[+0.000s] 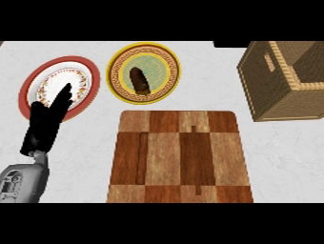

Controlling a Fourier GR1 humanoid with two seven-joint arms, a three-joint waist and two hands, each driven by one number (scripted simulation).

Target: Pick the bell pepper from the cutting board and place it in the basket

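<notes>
**Left hand idle; no pepper visible on board**

At the left, the left hand point(49, 119) rests open, fingers straight, over a red-rimmed plate point(25, 86). A dark oblong item point(139, 80), unidentifiable, lies on the yellow-rimmed plate point(113, 71). The centre cutting board point(182, 157) shows no bell pepper. The basket point(277, 90) stands upper right. Locate the pepper before reaching.

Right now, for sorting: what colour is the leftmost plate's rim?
The plate has a red rim; head view.

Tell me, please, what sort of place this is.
Most likely a kitchen counter: a wooden cutting board, a red-rimmed plate and a yellow-rimmed plate, and a basket sit on a pale top.
</notes>
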